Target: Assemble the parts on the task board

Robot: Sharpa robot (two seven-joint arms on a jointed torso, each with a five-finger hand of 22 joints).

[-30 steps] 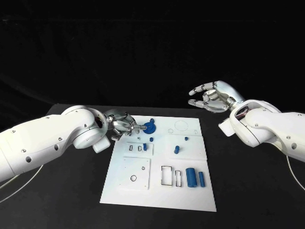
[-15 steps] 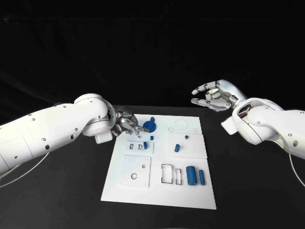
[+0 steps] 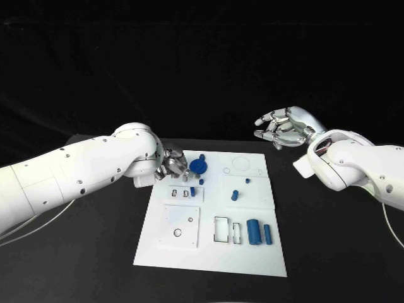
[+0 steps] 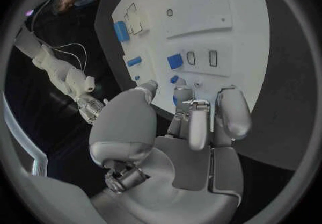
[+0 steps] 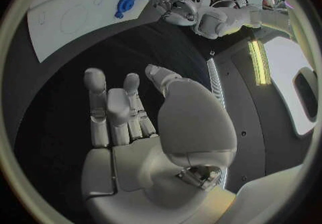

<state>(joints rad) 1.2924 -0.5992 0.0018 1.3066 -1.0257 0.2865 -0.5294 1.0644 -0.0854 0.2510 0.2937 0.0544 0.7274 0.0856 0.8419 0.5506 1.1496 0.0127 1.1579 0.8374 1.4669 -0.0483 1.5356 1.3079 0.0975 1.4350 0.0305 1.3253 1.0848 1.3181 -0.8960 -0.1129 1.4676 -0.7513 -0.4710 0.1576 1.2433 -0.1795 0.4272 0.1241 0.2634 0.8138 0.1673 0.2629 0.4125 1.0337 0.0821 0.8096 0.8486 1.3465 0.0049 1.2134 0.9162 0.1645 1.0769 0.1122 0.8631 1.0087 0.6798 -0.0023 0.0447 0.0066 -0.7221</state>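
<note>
Left hand (image 3: pixel 173 164) has drawn back toward task board (image 3: pixel 211 252) far-left corner, fingers bunched, grip unclear. Round blue part (image 3: pixel 198 166) seated beside it. Right hand (image 3: pixel 282 128) still raised, fingers apart, empty.

Matt white task board (image 3: pixel 166 243), glossy metal fingers (image 4: pixel 198 122)

You can see the left hand (image 3: pixel 173 165) has shifted slightly right and farther along the task board's (image 3: pixel 166 249) far-left corner, its arm swinging inward, while the right hand (image 3: pixel 282 128) edged down.
</note>
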